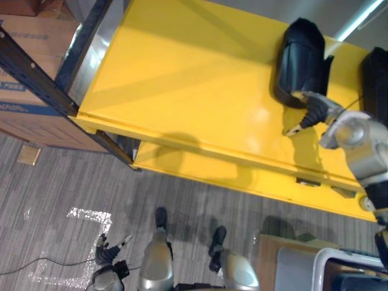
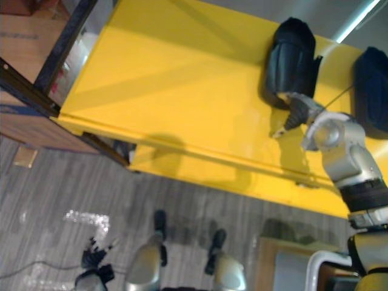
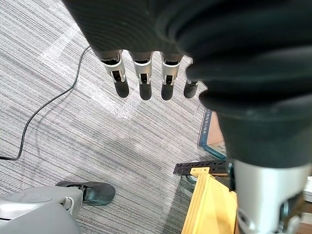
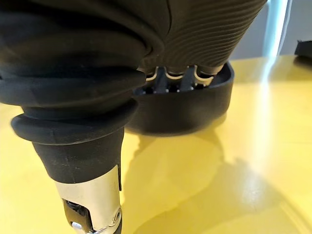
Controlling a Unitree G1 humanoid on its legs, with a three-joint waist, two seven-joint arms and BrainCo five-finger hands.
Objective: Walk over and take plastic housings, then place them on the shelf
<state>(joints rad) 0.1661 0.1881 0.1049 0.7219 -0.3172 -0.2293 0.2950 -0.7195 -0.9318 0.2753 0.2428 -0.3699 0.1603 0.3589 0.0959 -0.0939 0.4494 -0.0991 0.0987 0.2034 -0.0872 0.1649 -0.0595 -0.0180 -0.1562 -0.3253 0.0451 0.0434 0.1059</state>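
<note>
Right wrist view: where is the plastic housing (image 4: pixel 195 107)?
– It lies on the yellow shelf (image 1: pixel 182 91). The right hand (image 1: pixel 312 109) reaches in over its rim. The hand does not have hold of it.
– What could go wrong?
– If the hand lifts out while it is hooked on the rim, it may drag or tip the housing. A push to the side could knock the second housing (image 1: pixel 377 79) near it.
– Is anything in the way?
– Not close by. The dark frame post (image 1: pixel 42 77) and the cardboard boxes (image 1: pixel 30 127) stand well apart. The left hand (image 3: pixel 143 73) hangs low over the floor (image 3: pixel 73 136), fingers straight, holding nothing.
</note>
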